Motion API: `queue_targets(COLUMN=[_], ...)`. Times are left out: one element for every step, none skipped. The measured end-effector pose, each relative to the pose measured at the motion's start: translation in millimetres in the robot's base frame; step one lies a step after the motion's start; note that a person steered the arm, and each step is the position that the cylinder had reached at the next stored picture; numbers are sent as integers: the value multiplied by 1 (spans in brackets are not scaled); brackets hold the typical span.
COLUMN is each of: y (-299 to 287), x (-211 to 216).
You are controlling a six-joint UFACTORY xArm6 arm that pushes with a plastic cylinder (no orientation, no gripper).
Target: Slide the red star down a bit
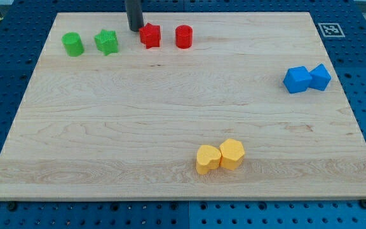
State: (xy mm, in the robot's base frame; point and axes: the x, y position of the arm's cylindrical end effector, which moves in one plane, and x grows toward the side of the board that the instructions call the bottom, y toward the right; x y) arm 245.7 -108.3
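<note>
The red star [150, 35] sits near the view's top edge of the wooden board [107, 127], left of centre. A red cylinder [183, 37] stands just to its right. My tip [135, 29] is just left of the red star and slightly above it in the view, close to it; I cannot tell if it touches.
A green cylinder [73, 44] and a green star [107, 42] sit at the top left. Two blue blocks [297, 79] [321, 76] touch at the right. Two yellow blocks [208, 159] [232, 154] touch near the bottom centre. A marker tag [330, 29] is at the top right corner.
</note>
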Motion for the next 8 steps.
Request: queue_targets(y=[0, 14, 18, 18, 22, 23, 23, 60], x=[-9, -18, -18, -12, 4, 8, -16, -24])
